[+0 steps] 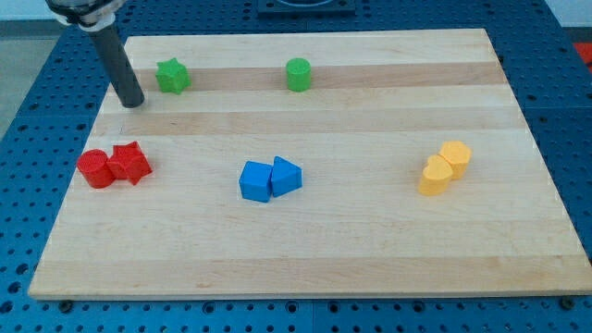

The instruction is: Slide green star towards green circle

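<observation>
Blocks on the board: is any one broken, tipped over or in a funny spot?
Nothing stands out. The green star and green circle sit apart near the view's top; the red, blue and yellow blocks sit in touching pairs. My tip is just left of the star.

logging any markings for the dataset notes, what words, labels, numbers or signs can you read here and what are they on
None: no readable text, number, brand or sign shows in the camera view.
The wooden board is bare wood grain.
The green star, green circle, the red blocks, blue blocks and yellow blocks carry no markings.
My tip, at the star's left, is plain dark.
The blue perforated base shows only holes.
</observation>
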Available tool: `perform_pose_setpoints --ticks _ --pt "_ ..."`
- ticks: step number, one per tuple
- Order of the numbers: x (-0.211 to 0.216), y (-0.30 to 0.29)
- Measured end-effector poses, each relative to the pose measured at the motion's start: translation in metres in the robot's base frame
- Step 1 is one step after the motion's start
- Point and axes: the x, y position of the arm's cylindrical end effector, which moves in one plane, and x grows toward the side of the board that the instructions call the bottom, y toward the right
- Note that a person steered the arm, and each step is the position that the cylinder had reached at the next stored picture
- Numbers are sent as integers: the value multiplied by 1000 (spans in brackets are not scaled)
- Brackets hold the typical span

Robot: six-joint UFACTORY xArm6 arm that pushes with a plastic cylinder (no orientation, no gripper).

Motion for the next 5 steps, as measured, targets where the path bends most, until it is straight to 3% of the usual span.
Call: perform_pose_setpoints --ticks 1,2,5 --pt "-11 -24" --pt "-37 -17" --pt "-52 10"
